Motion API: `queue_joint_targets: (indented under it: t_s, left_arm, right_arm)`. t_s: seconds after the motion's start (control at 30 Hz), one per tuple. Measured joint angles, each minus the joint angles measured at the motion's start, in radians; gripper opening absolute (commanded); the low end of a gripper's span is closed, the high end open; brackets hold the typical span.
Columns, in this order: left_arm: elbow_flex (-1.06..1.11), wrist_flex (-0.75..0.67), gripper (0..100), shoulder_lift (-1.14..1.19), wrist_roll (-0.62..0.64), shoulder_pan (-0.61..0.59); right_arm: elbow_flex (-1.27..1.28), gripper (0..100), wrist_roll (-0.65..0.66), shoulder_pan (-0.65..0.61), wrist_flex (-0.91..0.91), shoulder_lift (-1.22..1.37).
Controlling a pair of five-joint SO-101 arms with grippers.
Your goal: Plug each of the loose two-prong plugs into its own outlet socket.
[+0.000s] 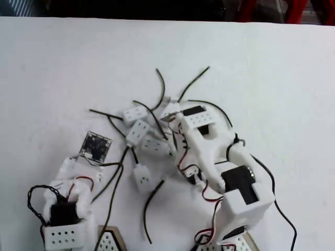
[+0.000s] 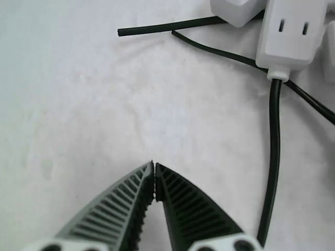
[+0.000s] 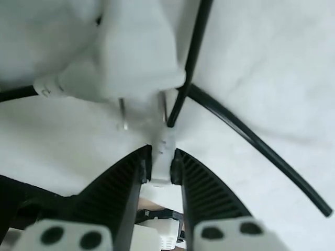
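Right gripper (image 3: 161, 151) was noted clenched on a white plastic piece (image 3: 159, 175), just beside white two-prong plug (image 3: 136, 57); left gripper (image 2: 154, 168) clenched empty, well apart

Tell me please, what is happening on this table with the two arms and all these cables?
Two robot arms work at a white table where white plugs and sockets on short black cords lie in a pile. The right gripper is right at the prongs of a two-prong plug. The left gripper is shut and empty over bare table, a little short of an outlet socket.
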Motion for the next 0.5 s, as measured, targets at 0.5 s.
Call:
queue_joint_targets:
  t_s: [0.5]
  left_arm:
    - [0.000,0.000,3,0.000,0.000,0.000]
  right_arm:
    - [0.014,1.7,0.015,-0.002,0.158,-0.292]
